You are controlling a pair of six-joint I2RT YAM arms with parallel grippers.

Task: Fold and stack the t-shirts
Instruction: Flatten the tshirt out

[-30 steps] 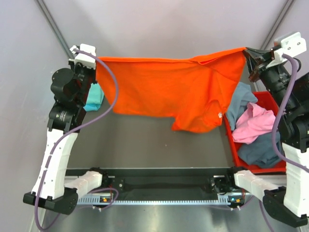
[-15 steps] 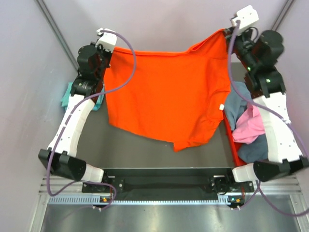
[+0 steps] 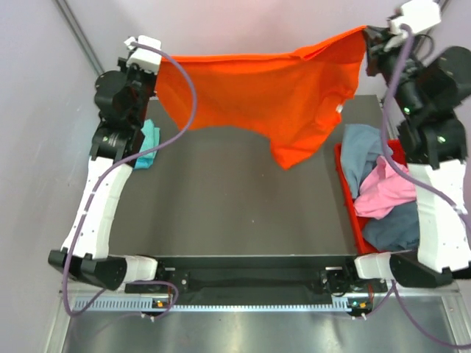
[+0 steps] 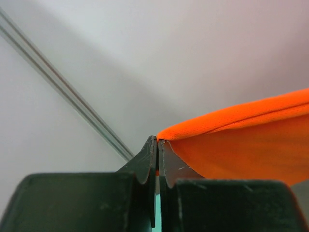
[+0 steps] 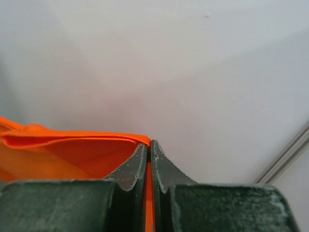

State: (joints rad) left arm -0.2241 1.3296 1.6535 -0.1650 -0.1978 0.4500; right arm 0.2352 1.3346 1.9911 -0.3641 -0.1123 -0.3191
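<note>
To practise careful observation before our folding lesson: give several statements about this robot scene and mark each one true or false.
1. The left tool and right tool are both shut on the orange shirt. True.
2. The orange shirt lies flat on the table. False: it hangs stretched between the two tools.
3. A pink shirt lies in the red bin. True.
4. The teal shirt is in the bin. False: it lies beside the left arm, at the table's left side.
</note>
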